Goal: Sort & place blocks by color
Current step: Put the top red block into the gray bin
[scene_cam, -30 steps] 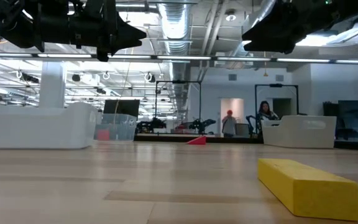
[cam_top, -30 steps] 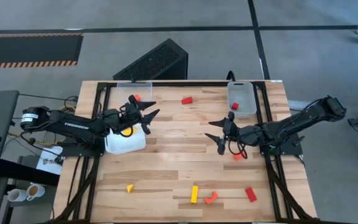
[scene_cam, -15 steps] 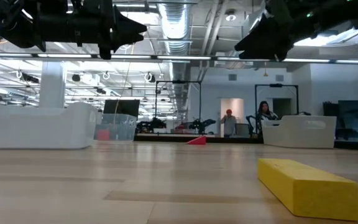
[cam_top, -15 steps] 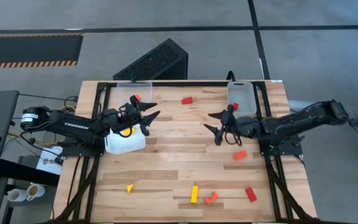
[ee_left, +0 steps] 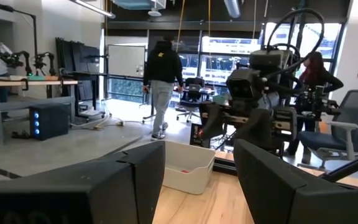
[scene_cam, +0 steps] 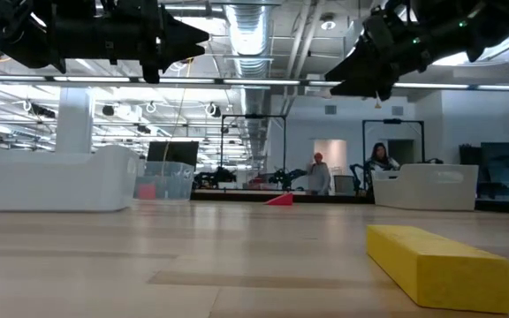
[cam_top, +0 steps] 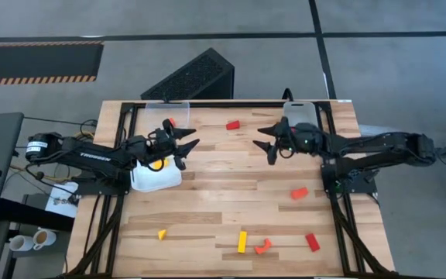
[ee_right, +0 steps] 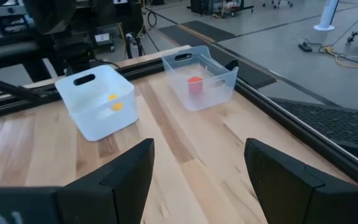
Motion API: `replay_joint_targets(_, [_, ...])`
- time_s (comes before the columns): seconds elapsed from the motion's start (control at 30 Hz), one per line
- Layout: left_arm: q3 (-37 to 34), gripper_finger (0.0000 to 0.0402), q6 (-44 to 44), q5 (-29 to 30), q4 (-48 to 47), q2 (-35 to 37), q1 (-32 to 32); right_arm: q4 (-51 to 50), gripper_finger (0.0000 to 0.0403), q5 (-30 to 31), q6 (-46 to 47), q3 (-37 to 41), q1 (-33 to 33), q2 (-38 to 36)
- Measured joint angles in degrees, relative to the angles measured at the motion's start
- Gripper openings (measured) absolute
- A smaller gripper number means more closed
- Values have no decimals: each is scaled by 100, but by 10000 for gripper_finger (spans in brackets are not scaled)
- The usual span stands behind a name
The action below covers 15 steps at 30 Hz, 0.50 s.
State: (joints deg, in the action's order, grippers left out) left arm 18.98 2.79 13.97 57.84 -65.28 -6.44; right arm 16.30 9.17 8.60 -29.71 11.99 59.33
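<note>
Loose blocks lie flat on the table: a red wedge [cam_top: 233, 125] [scene_cam: 280, 200], a red-orange block [cam_top: 299, 193], a small yellow piece [cam_top: 162, 234], a yellow bar [cam_top: 242, 242] [scene_cam: 440, 265], an orange arch [cam_top: 263, 246] and a red bar [cam_top: 313, 242]. A yellow block [ee_right: 114, 102] sits in the white bin [cam_top: 157, 177]. A red block [ee_right: 194, 84] sits in the clear bin [cam_top: 167, 112]. My left gripper [cam_top: 190, 137] [ee_left: 197, 186] hangs open over the white bin's right edge. My right gripper [cam_top: 260, 138] [ee_right: 197, 180] hangs open in the air, right of the red wedge.
A third bin [cam_top: 300, 120] stands at the far right corner, partly under my right arm. The white bin [ee_right: 95, 102] and the clear bin [ee_right: 199, 78] stand on the far left part. Bare wood [cam_top: 223, 186] lies mid-table. People move in the room behind.
My right gripper has moved toward the table's far edge and a little left, staying open, away from the red-orange block, which now shows fully on the table.
</note>
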Motion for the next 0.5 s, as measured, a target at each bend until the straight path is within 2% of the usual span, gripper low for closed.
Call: replay_joint_targets(0.5, [1, 178, 112, 3, 0, 0, 0, 115, 274, -49, 17, 6, 118, 191])
